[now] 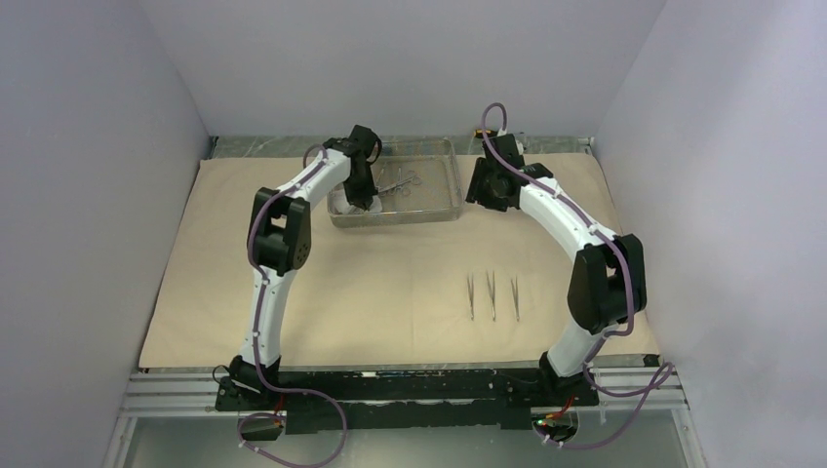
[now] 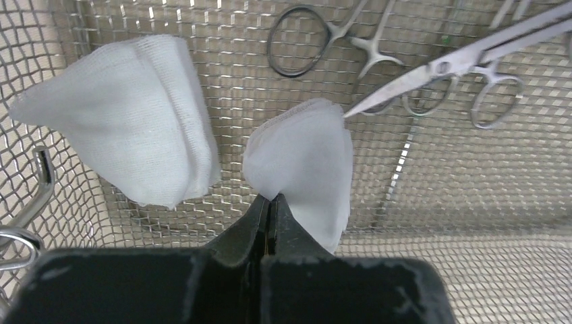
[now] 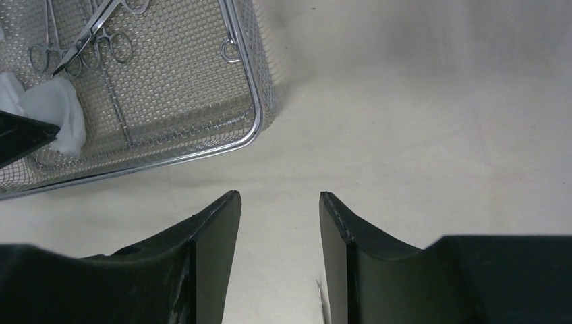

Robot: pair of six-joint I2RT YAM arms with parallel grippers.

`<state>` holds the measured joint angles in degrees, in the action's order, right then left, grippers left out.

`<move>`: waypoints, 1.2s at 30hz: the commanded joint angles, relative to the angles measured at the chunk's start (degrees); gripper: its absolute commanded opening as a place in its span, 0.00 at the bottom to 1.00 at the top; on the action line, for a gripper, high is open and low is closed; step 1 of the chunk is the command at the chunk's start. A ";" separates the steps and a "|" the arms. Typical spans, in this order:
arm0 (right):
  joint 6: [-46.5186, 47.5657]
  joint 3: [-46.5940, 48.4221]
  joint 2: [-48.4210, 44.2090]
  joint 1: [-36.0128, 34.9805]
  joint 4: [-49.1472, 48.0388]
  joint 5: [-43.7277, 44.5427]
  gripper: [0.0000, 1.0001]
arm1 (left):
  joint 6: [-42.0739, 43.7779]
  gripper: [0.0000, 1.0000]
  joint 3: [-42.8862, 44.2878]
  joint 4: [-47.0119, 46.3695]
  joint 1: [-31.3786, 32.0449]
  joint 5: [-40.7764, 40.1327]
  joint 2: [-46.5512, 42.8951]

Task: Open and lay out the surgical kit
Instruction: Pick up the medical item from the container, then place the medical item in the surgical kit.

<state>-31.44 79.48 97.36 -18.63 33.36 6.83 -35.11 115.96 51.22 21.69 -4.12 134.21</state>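
The left hand (image 2: 270, 202) is down inside the wire-mesh tray (image 1: 456, 185), at its left end. Its two fingers are pressed together with no gap, pinching the lower corner of a white gauze pad (image 2: 303, 162). The pad stands up from the pinch, fanning wider away from the fingers, and its top edge is just beside the tip of one clamp. A second gauze pad (image 2: 121, 148) lies loose on the mesh to the left of the held one, apart from it and from the fingers.

The right hand (image 3: 278, 197) hangs over the wrap cloth (image 1: 341, 292) just off the tray's right end. Its fingers are spread well apart, with nothing between them and nothing touching them.

The tray sits at the middle of the counter's far edge, its long axis running parallel to that edge. The ring-handled clamps (image 2: 432, 71) lie crossed over one another on the mesh in the tray's middle. One long pair of jaws points towards the held pad.

The three tweezers (image 1: 492, 295) lie on the cloth towards the near right corner of the counter. They are side by side and parallel, not touching, with their long axes running from near edge to far edge. The cloth is spread flat over most of the counter.
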 commanded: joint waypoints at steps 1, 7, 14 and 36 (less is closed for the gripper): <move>1.02 0.16 -3.52 0.60 -0.27 -1.32 0.50 | 1.66 0.00 4.77 -0.54 0.19 3.56 -3.23; 1.98 -1.84 -5.24 0.88 -1.63 -1.98 0.50 | 1.99 0.00 2.25 -2.46 0.19 6.31 -9.47; 1.17 -2.61 -8.08 1.06 -0.50 -3.57 0.50 | 2.35 0.00 -1.09 -2.77 0.93 10.86 -16.03; -11.14 -22.55 -28.35 1.05 12.18 1.18 0.55 | -8.71 0.00 -45.97 -22.41 31.15 7.69 -42.30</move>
<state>-40.16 59.48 74.02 -17.72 42.46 5.52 -38.37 73.80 35.11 50.72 9.17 93.95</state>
